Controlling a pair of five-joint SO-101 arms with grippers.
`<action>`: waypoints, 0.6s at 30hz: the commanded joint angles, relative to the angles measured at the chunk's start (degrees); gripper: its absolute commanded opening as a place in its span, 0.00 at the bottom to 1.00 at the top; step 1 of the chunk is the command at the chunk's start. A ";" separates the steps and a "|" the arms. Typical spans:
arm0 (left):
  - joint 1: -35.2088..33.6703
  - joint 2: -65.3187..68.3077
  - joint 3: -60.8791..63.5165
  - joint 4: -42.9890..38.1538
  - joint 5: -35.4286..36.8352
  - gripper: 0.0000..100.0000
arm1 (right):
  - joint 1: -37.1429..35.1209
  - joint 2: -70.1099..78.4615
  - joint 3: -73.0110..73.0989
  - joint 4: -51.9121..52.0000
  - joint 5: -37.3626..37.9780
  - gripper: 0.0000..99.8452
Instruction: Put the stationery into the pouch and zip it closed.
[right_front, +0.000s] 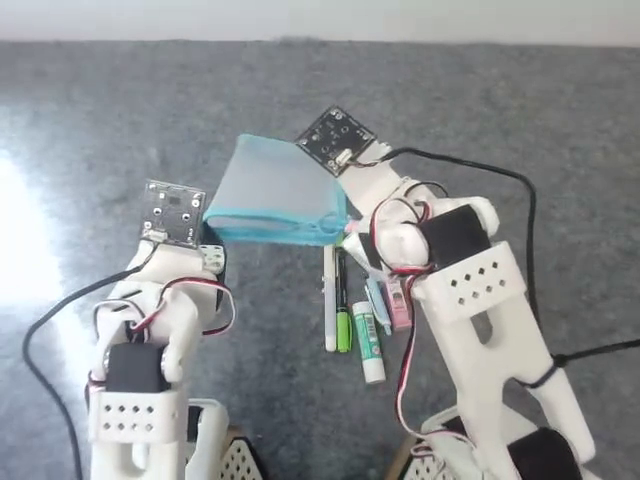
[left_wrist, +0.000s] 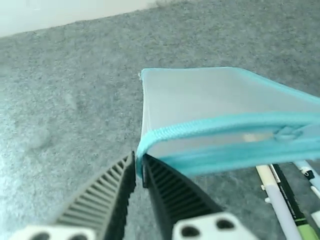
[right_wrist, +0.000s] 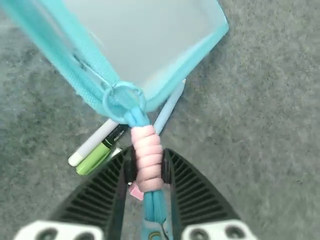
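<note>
Hanging between the two arms is the pouch (right_front: 270, 190), a translucent one with teal trim, its zip edge turned toward the arms and gripped at both ends. At one corner, the left claw (left_wrist: 139, 162) has its ribbed fingers (left_wrist: 112, 187) drawn narrow, almost together, and the teal corner of the zip edge is nipped right between the tips. At the opposite corner, the right claw (right_wrist: 147, 154) is clamped on the pink zip pull (right_wrist: 145, 142), a stubby wound cord that runs up into a teal ring (right_wrist: 124, 100) at the slider. The pull stands upright between the fingers, with a teal cord trailing down below it. How far the zip itself is drawn, I cannot tell from here.

And the stationery? All of it out on the grey desk (right_front: 100, 110), none inside the pouch. It lies in a loose bundle just beside the zip edge, in the gap between the two arms. A white pen (right_front: 330, 300) lies lengthwise, one end close to the pouch. A green marker (right_front: 343, 325) lies right alongside it, touching. Next comes a white-and-green tube (right_front: 368, 345), angled slightly away from the pair. A pink piece (right_front: 400, 305) shows close against the right arm, partly hidden by it, so what it is stays unclear. From the right wrist view the tips of the white pen and green marker peek out from under the pouch's corner
</note>
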 joint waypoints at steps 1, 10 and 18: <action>-3.52 -0.35 0.13 -0.97 2.37 0.01 | 4.53 -2.15 0.09 -0.92 1.58 0.01; -7.91 -0.26 2.15 -2.55 6.77 0.01 | -3.30 -2.15 3.52 -1.45 1.32 0.03; -7.82 -0.44 3.56 -4.04 7.03 0.01 | -17.54 -2.86 6.86 -1.45 -1.49 0.27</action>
